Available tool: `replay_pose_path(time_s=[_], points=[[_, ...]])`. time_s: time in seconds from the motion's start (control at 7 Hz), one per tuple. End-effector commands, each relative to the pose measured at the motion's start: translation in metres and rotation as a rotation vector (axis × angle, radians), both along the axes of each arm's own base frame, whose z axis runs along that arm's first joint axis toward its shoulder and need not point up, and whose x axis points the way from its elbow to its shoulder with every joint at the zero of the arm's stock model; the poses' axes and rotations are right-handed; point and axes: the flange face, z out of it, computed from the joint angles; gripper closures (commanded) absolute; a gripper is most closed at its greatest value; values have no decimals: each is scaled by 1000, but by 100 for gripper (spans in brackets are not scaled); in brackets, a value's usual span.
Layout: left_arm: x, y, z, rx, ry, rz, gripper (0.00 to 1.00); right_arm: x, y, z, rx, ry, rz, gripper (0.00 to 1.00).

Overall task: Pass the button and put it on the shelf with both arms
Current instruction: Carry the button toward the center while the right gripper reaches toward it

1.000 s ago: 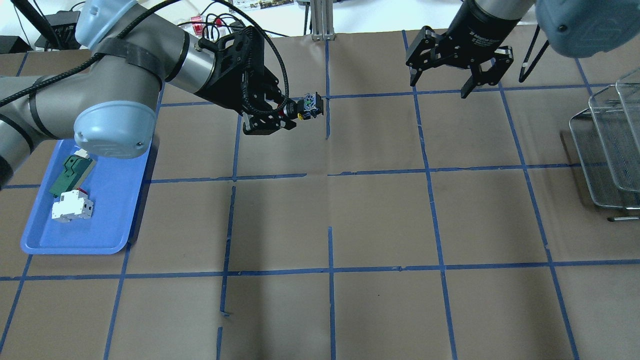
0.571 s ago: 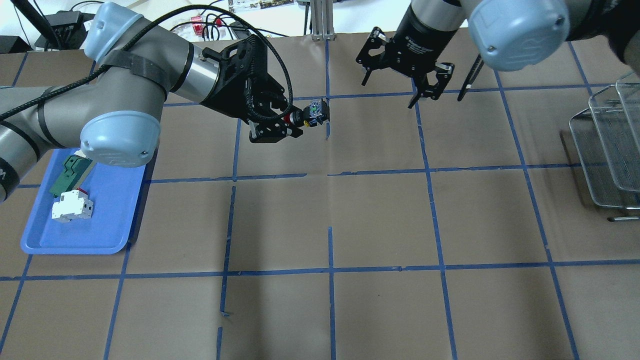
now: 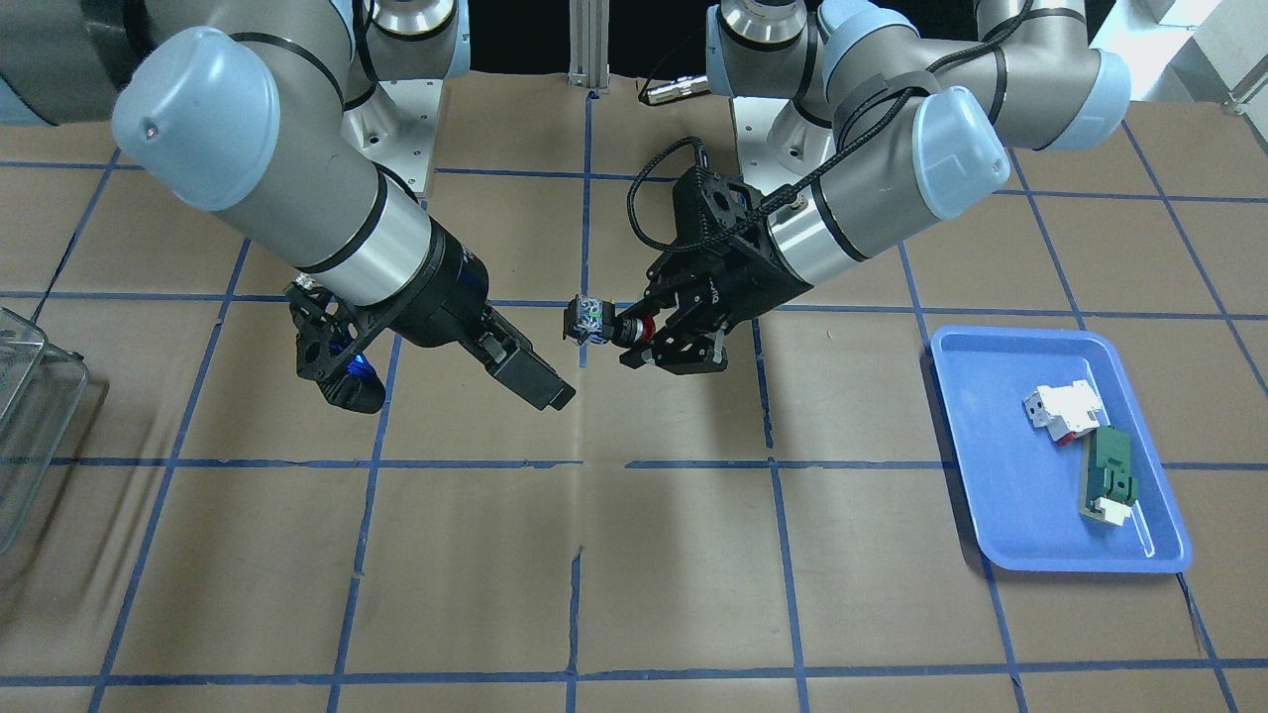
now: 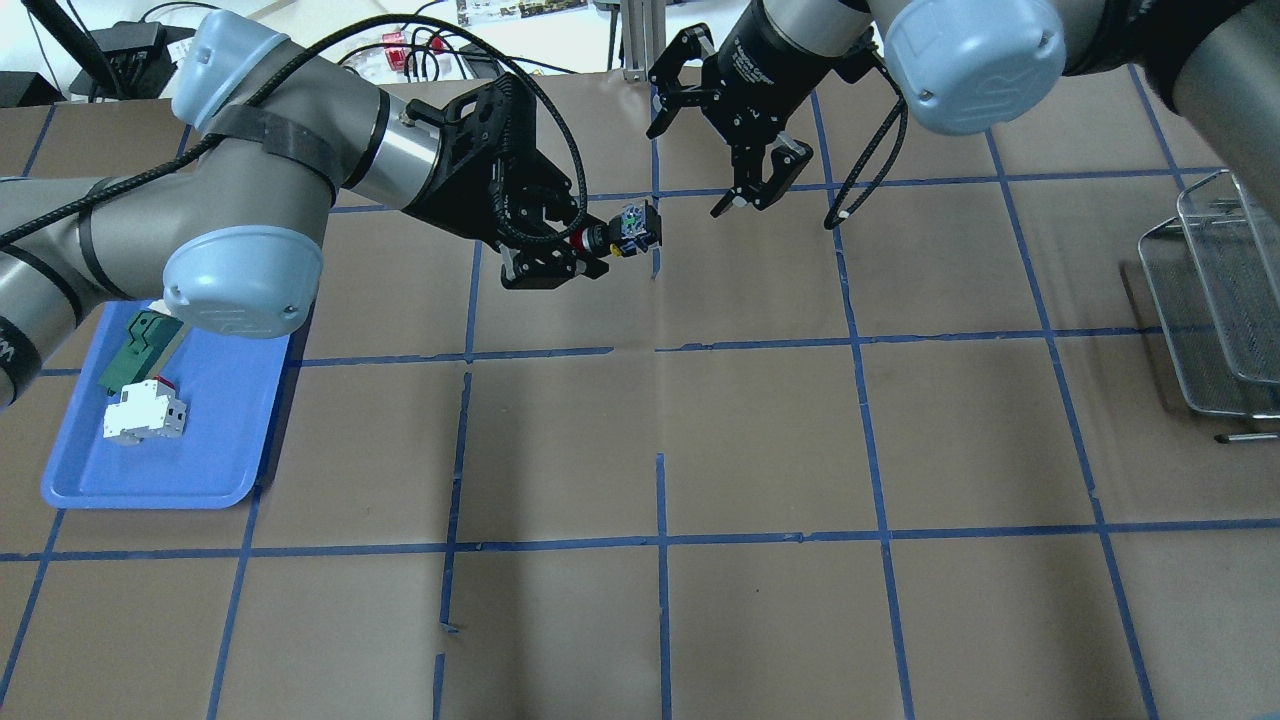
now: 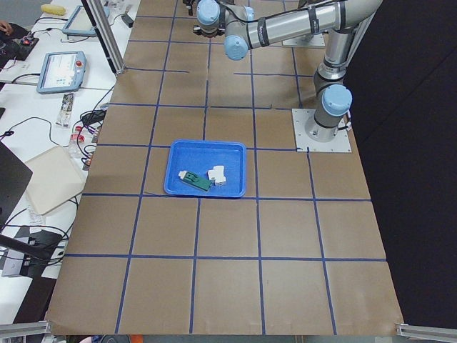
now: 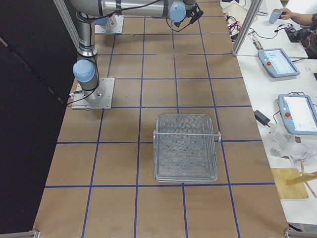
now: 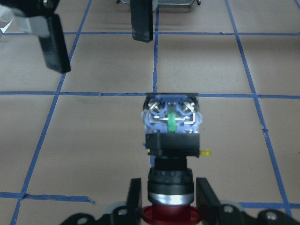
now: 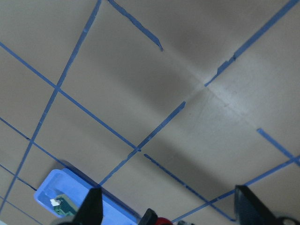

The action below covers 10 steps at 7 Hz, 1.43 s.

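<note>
My left gripper (image 4: 585, 248) is shut on the button (image 4: 625, 228) and holds it level above the table, with the red cap between the fingers and the bluish contact block pointing outward. The left wrist view shows the button (image 7: 171, 140) between the fingers (image 7: 134, 199). The front view shows it too (image 3: 592, 322). My right gripper (image 4: 690, 170) is open and empty, just beyond and right of the button, apart from it. Its fingers (image 7: 54, 42) show past the button. The wire shelf (image 4: 1215, 300) stands at the table's right edge.
A blue tray (image 4: 210, 440) at the left holds a white block (image 4: 145, 415) and a green-and-white block (image 4: 140, 350). Brown paper with a blue tape grid covers the table. Cables and devices lie beyond the far edge.
My right arm has swung left toward the button, its open gripper now close to it. My left gripper has shifted slightly right, still holding the button.
</note>
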Motion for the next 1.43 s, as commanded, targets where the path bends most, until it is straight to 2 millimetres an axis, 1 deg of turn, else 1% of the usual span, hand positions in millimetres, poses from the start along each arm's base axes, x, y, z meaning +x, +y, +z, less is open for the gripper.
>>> replay_pose_path(time_s=[0.0,0.29,0.43,0.71,0.86,1.0,1.14,1.29], points=[[0,0,1,-2,0,-1,100,6,11,-4,142,-31,-135,0],[1,0,2,-4,0,2,100,3,20,-10,255,-48,-149,0],[2,-1,2,-5,0,2,100,6,25,-4,281,-73,-169,0],[4,-1,2,-6,0,4,100,2,23,-6,299,-72,-189,0],[4,-1,2,-6,0,4,100,3,21,-9,315,-100,-196,0],[4,-1,3,-8,0,4,100,9,21,-10,325,-111,-205,0],[4,-1,2,-6,0,4,100,11,22,-21,364,-136,-229,0],[4,-1,2,-6,0,4,100,10,26,-25,364,-176,-235,0]])
